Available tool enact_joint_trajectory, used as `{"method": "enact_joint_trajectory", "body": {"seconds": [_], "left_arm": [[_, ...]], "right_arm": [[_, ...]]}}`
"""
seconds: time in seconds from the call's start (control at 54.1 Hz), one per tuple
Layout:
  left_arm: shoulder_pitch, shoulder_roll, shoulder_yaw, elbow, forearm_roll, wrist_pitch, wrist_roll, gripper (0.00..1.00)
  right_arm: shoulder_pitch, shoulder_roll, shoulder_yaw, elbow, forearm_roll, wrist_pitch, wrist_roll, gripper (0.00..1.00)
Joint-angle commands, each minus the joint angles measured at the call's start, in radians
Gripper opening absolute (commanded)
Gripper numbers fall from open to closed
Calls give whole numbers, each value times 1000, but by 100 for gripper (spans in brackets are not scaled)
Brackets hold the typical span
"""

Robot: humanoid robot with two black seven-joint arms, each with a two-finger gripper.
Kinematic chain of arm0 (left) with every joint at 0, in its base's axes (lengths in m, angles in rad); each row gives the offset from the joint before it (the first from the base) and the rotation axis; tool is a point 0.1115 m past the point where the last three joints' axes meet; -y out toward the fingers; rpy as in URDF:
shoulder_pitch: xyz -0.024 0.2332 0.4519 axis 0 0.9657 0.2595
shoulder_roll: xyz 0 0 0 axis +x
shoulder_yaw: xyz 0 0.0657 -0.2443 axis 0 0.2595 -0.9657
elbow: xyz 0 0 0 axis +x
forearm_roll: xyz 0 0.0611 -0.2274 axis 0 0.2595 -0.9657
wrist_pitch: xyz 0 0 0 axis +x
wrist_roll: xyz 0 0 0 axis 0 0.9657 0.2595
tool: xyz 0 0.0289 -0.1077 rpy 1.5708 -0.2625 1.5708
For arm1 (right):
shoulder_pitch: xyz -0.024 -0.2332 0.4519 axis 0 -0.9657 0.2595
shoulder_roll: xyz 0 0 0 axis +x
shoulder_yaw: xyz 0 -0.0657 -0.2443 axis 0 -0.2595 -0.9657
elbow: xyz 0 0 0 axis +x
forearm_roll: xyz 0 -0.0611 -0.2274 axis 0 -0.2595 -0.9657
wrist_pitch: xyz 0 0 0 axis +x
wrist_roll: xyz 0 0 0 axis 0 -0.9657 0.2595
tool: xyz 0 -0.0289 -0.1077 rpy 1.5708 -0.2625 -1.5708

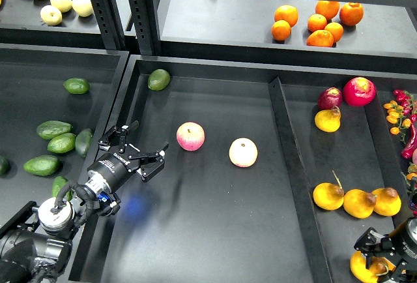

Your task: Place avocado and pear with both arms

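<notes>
My left gripper (140, 147) is open and empty, held over the left edge of the middle tray (215, 231). Several elongated dark green avocados (42, 164) lie in the left bin, just left of that arm. A rounder green avocado (158, 79) lies in the middle tray's far left corner. My right gripper (381, 253) is at the bottom right corner, right over a yellow-orange pear (366, 268) with a brownish patch. Its fingers are dark and partly cut off. I cannot tell whether they grip the pear.
Two pink-yellow apples (190, 135) (243, 152) lie in the middle tray. The right tray holds three pears in a row (359, 203), another pear (328, 120) and red fruit (359, 90). Oranges (319, 22) sit on the back shelf, pale fruit (62, 0) at back left.
</notes>
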Motion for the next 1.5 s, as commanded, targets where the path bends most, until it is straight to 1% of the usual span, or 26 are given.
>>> {"method": "enact_joint_trajectory", "body": {"seconds": [0.0,0.24,0.647,0.869,1.313,1.387,1.405,1.479], "left_arm": [[0,0,0,0,1,0,0,99],[0,0,0,0,0,0,0,99],[0,0,0,0,0,0,0,99],[1,0,-2,0,0,0,0,99],[11,0,0,0,0,0,0,99],[11,0,0,0,0,0,0,99],[11,0,0,0,0,0,0,99],[11,0,0,0,0,0,0,99]], "right_arm": [[-9,24,2,-29,0,0,0,26],[-21,63,5,-63,0,0,0,27],[-26,106,7,-96,0,0,0,32],[-28,127,7,-112,-14,0,0,38],[-31,127,7,-116,-16,0,0,43],[-29,127,7,-116,-16,0,0,46],[-29,127,8,-116,-16,0,0,48],[-29,126,8,-115,-16,0,0,48]]}}
